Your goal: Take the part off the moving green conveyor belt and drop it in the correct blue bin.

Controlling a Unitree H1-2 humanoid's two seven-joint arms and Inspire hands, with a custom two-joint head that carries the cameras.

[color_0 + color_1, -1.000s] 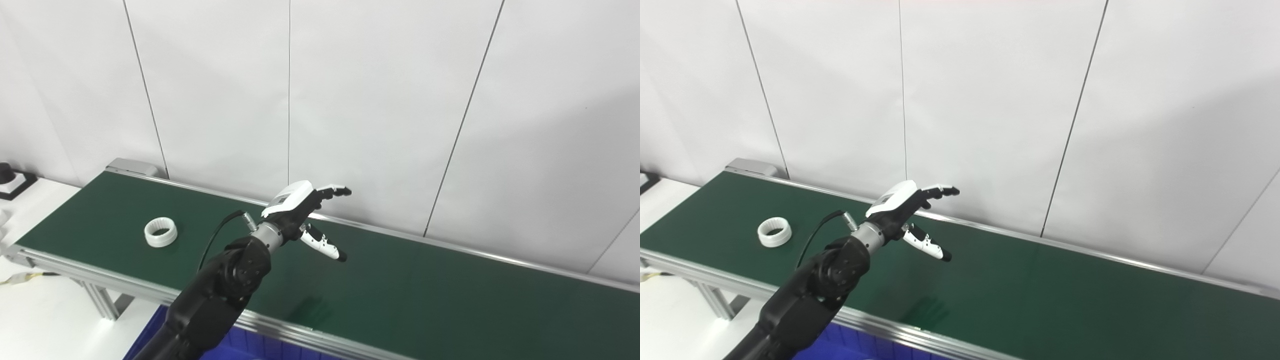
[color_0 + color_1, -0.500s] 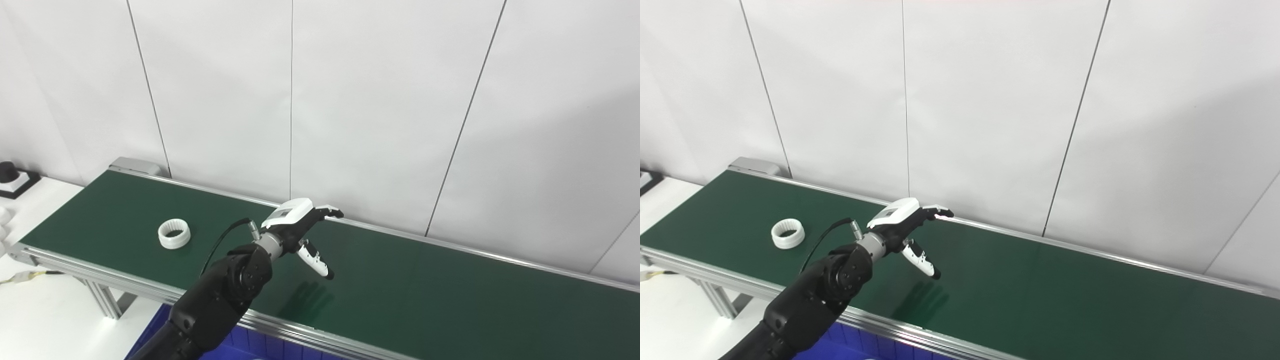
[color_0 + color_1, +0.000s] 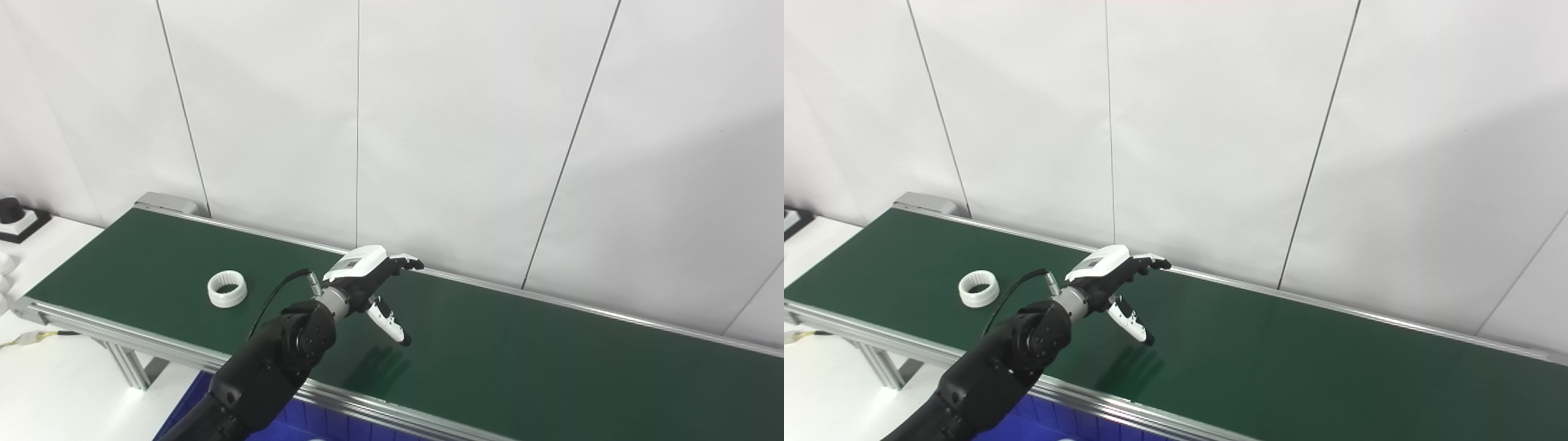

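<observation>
**Open hand poised over the belt, ring not yet within reach**

While the white, ribbed plastic ring [image 3: 227, 289] lies flat on the dark green conveyor belt [image 3: 520, 361], nothing is held by the left hand [image 3: 373, 283]. Its fingers [image 3: 409, 264] are spread apart and stretched toward 2 o'clock, with the thumb [image 3: 389, 321] angled down toward the belt, so the hand is seen to be wide open and empty above the belt surface. A faint shadow is cast on the belt just below it. The ring is placed at about 9 o'clock from the hand, near but clearly apart from it, closer to the near aluminium rail [image 3: 153, 346] than to the far one. The right hand is not seen in either view.

A corner of a blue plastic bin [image 3: 294, 419] is glimpsed at 6 o'clock, under the near rail, partly hidden by the black forearm.

The grasp is judged not yet begun. Since the belt is said to be moving, a mistimed closure is the main risk: the ring could be missed or knocked by the thumb and sent skidding or rolling toward the rail. Because the ring is smooth-rimmed and low, a shallow pinch could let it slip during the carry. A release could also be misplaced, as most of the bin is hidden.
</observation>
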